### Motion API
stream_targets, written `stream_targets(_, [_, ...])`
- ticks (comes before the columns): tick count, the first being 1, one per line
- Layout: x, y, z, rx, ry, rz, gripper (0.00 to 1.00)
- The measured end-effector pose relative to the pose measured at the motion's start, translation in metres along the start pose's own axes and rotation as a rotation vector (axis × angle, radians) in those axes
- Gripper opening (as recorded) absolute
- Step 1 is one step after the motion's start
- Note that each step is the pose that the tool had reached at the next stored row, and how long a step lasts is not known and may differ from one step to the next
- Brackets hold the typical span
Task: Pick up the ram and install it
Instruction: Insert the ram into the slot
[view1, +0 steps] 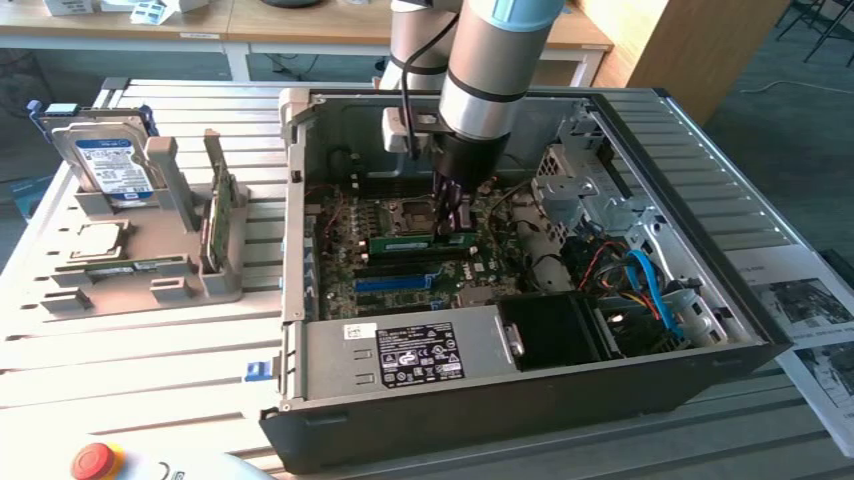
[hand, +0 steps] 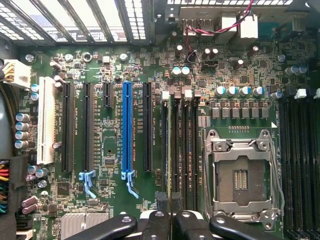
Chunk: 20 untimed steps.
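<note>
The ram (view1: 407, 242) stands on its long edge inside the open computer case (view1: 534, 405), over the motherboard (hand: 107, 195), directly under the gripper (view1: 454, 228). In the wrist view it shows as a thin edge (hand: 170, 150) lined up with the black memory slots (hand: 186, 150), just beside the empty processor socket (hand: 240, 175) and well apart from the blue slot strip (hand: 127, 130). I cannot tell whether it is seated in a slot. The gripper (hand: 170, 212) reaches straight down into the case, fingers (hand: 156, 224) drawn nearly together and clamped on the stick's upper edge. Off to the exterior view's left, a grey rack (view1: 174, 270) holds a hard drive (view1: 114, 165).
</note>
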<state>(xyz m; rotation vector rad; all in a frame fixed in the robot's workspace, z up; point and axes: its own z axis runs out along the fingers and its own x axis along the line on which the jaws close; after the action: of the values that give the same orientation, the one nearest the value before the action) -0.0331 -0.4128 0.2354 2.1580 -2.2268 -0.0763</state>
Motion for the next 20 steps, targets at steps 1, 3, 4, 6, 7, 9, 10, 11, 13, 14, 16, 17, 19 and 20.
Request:
stream_targets(1, [0.0000, 0.0001, 0.0000, 0.0000, 0.0001, 0.000, 0.12])
stream_targets(3, [0.0000, 0.0007, 0.0000, 0.0000, -0.0001, 0.000, 0.12])
stream_targets(4, [0.0000, 0.0009, 0.0000, 0.0000, 0.0000, 0.000, 0.12])
stream_targets(6, [0.0000, 0.0009, 0.0001, 0.0000, 0.0000, 0.000, 0.12])
stream_targets(7, [0.0000, 0.0009, 0.0001, 0.0001, 0.0000, 0.000, 0.12])
stream_targets(9, [0.0003, 0.0009, 0.0001, 0.0001, 0.0000, 0.000, 0.12])
stream_targets(10, [0.0008, 0.0009, 0.0001, 0.0001, -0.0001, 0.000, 0.12])
stream_targets(11, [0.0012, 0.0009, 0.0001, 0.0000, -0.0002, 0.000, 0.12])
stream_targets(13, [0.0014, 0.0008, 0.0004, 0.0001, -0.0006, 0.000, 0.12])
stream_targets(14, [0.0015, 0.0008, 0.0012, 0.0000, -0.0004, 0.000, 0.12])
stream_targets(16, [0.0015, 0.0007, 0.0032, -0.0001, -0.0002, 0.000, 0.12])
stream_targets(17, [0.0015, 0.0006, 0.0032, 0.0000, -0.0002, 0.000, 0.12])
stream_targets(19, [0.0015, 0.0006, 0.0033, 0.0000, -0.0003, 0.000, 0.12])
stream_targets(20, [0.0015, 0.0004, 0.0033, 0.0000, -0.0003, 0.000, 0.12])
